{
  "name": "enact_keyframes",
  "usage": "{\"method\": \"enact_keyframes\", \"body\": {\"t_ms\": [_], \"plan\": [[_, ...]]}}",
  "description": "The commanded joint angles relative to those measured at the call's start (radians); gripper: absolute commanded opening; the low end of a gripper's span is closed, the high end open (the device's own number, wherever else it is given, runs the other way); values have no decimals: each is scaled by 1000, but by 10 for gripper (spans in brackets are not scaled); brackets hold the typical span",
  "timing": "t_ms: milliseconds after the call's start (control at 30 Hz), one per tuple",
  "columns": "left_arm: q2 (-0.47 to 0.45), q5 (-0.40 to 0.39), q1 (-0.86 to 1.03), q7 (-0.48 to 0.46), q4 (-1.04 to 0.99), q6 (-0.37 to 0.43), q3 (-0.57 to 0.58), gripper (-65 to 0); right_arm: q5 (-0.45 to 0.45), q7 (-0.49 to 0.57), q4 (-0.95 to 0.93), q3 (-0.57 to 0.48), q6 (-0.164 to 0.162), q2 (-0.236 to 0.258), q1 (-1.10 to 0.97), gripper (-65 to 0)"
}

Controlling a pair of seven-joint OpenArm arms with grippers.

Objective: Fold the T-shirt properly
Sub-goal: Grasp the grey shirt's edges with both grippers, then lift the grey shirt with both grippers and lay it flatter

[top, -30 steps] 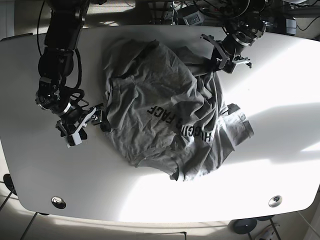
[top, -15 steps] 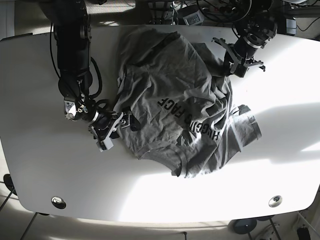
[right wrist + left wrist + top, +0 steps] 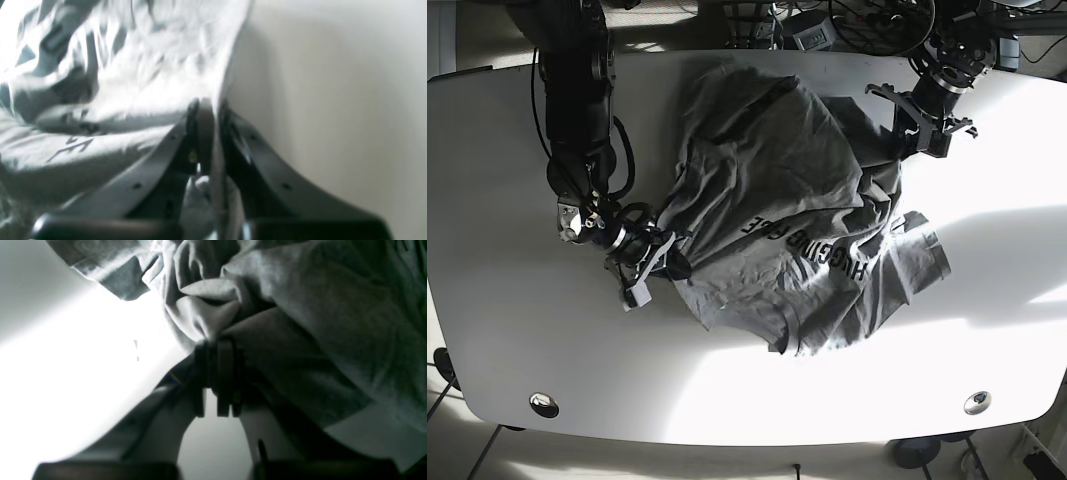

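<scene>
T-shirt (image 3: pixel 797 230): grey, printed lettering, crumpled in a heap on the white table (image 3: pixel 507 340), centre to far side. Change over the last second: the whole garment has slid toward the base view's right, and its near-left edge has been drawn inward, so the heap is dragged, not yet spread. Judgement: still the flattening stage; no fold begun. Right gripper (image 3: pixel 208 110): pressed together on the shirt's edge, cloth running down between the fingers. Left gripper (image 3: pixel 217 350): pinching a bunched wad of fabric at the far side. Shirt hangs slack and wrinkled between the two holds.
</scene>
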Motion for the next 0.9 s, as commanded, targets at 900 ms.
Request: {"method": "enact_keyframes", "body": {"t_ms": [900], "plan": [[-245,-151,-998,711,-24,2,59,-650,0,-276,425,123,2,114,364,-631]]}}
